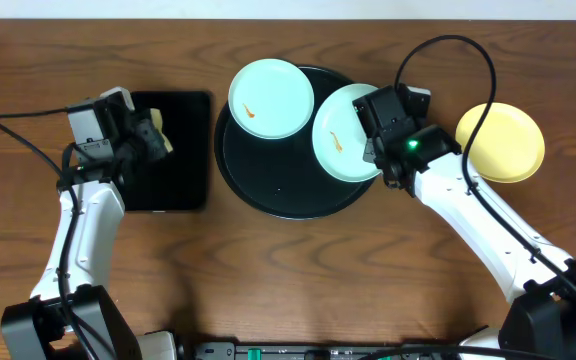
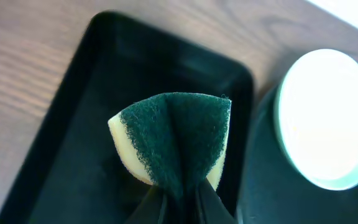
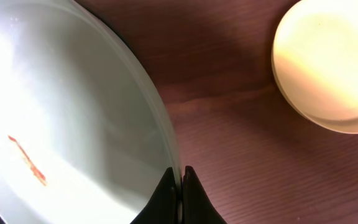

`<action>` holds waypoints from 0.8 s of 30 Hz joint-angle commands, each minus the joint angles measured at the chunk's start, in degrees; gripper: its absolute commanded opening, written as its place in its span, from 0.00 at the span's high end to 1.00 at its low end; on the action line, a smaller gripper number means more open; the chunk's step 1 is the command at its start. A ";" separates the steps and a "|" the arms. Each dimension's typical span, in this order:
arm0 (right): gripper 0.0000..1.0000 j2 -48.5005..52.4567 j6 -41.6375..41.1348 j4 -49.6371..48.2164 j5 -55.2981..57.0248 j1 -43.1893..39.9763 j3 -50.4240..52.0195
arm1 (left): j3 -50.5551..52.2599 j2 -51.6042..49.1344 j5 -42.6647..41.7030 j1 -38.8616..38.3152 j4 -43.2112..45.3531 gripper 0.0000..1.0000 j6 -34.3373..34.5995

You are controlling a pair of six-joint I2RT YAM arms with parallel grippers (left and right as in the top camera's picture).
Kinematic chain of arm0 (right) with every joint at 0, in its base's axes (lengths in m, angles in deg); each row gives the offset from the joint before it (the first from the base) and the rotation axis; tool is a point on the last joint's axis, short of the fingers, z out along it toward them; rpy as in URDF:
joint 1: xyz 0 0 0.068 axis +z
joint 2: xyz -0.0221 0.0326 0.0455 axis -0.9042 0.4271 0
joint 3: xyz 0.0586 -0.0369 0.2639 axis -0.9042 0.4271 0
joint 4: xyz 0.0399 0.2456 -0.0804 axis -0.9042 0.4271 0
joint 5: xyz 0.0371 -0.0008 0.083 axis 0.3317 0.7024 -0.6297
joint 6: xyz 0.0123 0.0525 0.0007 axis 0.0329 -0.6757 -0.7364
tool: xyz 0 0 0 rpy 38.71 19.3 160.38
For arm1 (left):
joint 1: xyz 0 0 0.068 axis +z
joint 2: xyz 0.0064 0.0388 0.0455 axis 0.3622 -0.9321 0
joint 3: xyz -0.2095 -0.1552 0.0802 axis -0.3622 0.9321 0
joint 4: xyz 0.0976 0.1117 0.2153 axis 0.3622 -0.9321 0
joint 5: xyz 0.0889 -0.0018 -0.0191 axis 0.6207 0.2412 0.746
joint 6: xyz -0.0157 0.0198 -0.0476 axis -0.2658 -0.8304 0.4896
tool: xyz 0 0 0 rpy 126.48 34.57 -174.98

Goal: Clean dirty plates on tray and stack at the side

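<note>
My right tool (image 3: 180, 186) is pinched shut on the right-hand rim of a turquoise plate (image 3: 73, 112). The plate is held up over the right side of the round black tray (image 1: 288, 195) and overhangs its edge. My left tool (image 2: 179, 190) is clamped on a folded sponge (image 2: 176, 140), green scouring face outward, above the small rectangular tray (image 2: 73, 93).

To wipe well, I judge I should hold the rim firm so the plate cannot skate. Then I would press the green face flat along the orange smear (image 3: 27, 160).

The plate faces up. Being round, it has no long axis, though the smear is a thin diagonal streak. A second turquoise plate (image 1: 271, 97) sits at the tray's far left, and the yellow plate (image 1: 500, 142) rests on the table (image 1: 268, 280) to the right.
</note>
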 commanded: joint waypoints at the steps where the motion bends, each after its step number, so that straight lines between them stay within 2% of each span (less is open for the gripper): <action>1: 0.99 0.13 -2.89 -0.24 0.92 -0.13 0.39 | 0.31 -0.26 -11.08 0.09 1.97 0.93 1.03; 4: 0.99 0.13 -7.67 -1.51 0.55 -0.74 1.95 | 0.31 -0.20 -23.21 -0.85 3.65 0.92 1.95; 6: 0.99 0.13 -8.28 -4.52 -0.44 -1.01 3.96 | 0.31 -0.15 -24.24 -2.05 3.28 0.92 2.34; 10: 0.99 0.13 -8.24 -7.26 -1.22 -0.98 6.82 | 0.31 -0.15 -22.82 -5.22 1.84 0.92 2.25; 13: 0.99 0.13 -8.24 -5.88 -1.97 -0.98 7.82 | 0.31 -0.15 -22.77 -7.93 2.14 0.93 2.40; 17: 0.99 0.13 -8.24 -3.41 -8.28 -1.01 8.55 | 0.31 -0.15 -21.27 -13.22 3.06 0.92 5.73; 24: 0.99 0.13 -9.46 -7.10 -10.19 -1.01 11.65 | 0.31 -0.17 -11.04 -24.74 4.20 0.92 9.14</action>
